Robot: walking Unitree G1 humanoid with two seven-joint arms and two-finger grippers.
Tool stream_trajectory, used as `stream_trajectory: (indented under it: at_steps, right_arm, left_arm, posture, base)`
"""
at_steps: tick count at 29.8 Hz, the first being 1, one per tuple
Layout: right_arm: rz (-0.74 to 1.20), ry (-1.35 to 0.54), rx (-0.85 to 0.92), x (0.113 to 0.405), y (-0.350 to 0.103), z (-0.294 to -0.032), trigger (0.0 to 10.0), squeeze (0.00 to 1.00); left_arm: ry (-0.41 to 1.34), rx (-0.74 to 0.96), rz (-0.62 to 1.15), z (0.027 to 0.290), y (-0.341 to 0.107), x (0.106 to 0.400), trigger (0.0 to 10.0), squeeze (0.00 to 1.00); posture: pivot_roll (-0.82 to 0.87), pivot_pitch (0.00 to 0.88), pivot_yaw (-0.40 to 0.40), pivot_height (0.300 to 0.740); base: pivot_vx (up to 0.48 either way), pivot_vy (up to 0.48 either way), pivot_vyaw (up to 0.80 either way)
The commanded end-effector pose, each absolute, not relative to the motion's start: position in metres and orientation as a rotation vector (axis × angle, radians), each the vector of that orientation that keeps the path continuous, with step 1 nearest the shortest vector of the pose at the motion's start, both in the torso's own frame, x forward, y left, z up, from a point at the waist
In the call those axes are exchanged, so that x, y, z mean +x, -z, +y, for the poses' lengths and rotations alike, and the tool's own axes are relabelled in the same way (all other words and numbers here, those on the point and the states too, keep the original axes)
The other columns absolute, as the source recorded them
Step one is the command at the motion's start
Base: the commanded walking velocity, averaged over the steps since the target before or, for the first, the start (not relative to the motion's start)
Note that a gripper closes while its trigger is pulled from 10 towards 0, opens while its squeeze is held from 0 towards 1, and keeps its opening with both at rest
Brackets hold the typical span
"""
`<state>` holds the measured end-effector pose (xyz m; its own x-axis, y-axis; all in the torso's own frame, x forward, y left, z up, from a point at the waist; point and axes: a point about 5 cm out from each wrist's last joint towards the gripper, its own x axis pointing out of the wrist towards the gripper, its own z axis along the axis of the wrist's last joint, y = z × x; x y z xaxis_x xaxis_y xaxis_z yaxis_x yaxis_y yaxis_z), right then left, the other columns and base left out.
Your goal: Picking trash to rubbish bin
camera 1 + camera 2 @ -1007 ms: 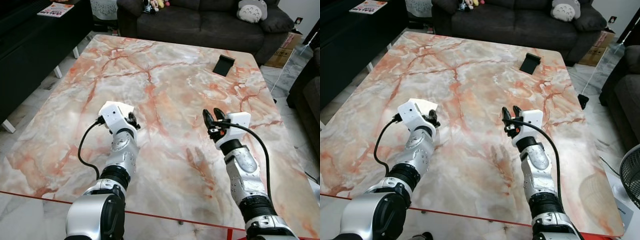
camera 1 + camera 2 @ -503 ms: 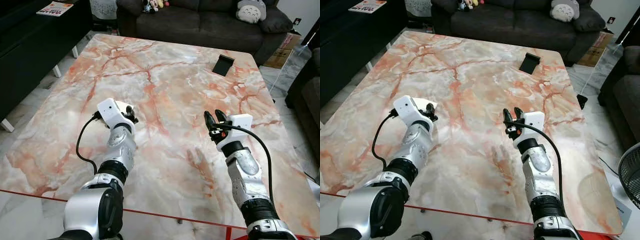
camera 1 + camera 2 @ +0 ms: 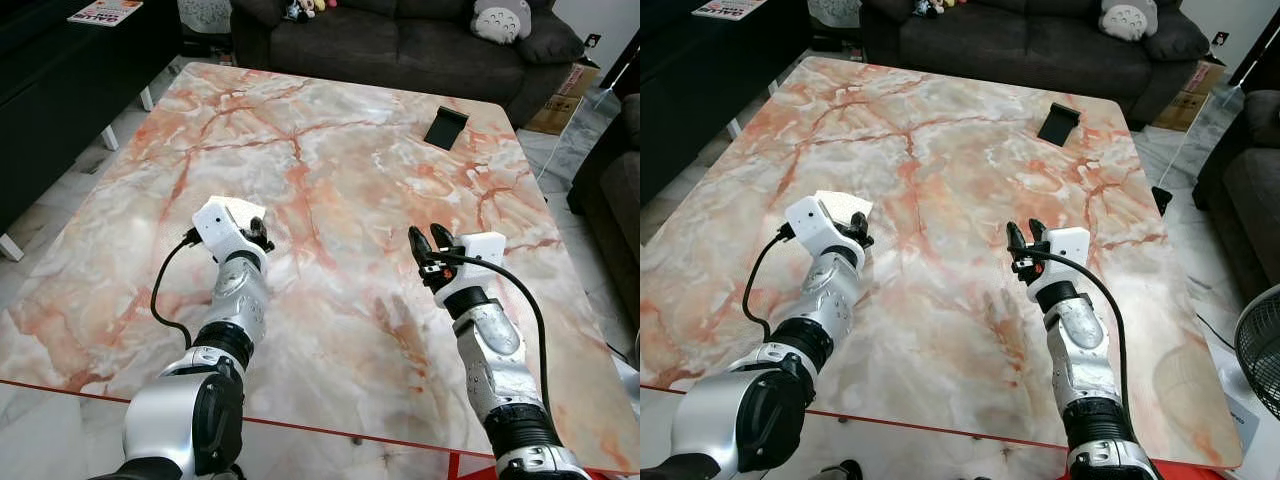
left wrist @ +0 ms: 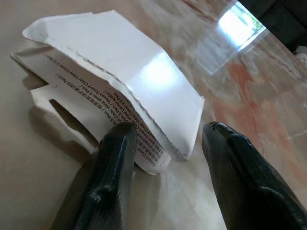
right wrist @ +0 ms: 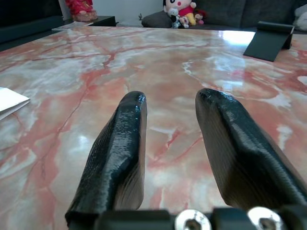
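In the left eye view, a marble table (image 3: pixel 330 180) is seen, with a dark sofa (image 3: pixel 400 40) behind it and a black stand (image 3: pixel 446 128) near the far edge. The left gripper (image 3: pixel 258 233) is held low over the table, at a torn white carton (image 3: pixel 240 210) largely hidden behind the wrist housing. The right gripper (image 3: pixel 428 245) is raised above bare marble, its fingers parted and empty.

In the right eye view, the carton (image 3: pixel 845 207) is glimpsed as a white corner beyond the left wrist.

In the left wrist view, the carton (image 4: pixel 120 86) lies on the table, its small print partly legible. The spread fingers (image 4: pixel 115 163) flank its near corner without being closed; contact cannot be judged.

In the right wrist view, open fingers (image 5: pixel 120 153) are shown over the marble.
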<state>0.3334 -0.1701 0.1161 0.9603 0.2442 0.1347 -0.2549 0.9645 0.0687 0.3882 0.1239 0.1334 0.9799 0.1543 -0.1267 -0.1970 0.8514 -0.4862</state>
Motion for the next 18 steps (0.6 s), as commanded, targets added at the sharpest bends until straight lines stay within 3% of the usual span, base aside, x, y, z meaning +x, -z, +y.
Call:
stream_trajectory:
  at_steps: [1, 18]
  right_arm:
    - [-0.126, -0.248, 0.069, 0.331, -0.118, -0.176, 10.0, 0.00]
    - [-0.111, -0.247, 0.057, 0.322, -0.116, -0.180, 10.0, 0.00]
  left_arm:
    - [-0.168, -0.539, 0.070, 0.120, -0.140, 0.391, 10.0, 0.00]
    - [-0.132, -0.564, 0.006, 0.118, -0.160, 0.399, 10.0, 0.00]
  posture:
    - [-0.19, 0.145, -0.129, 0.740]
    - [-0.22, 0.159, -0.139, 0.740]
  base:
    - [0.000, 0.000, 0.00]
    - [0.000, 0.000, 0.00]
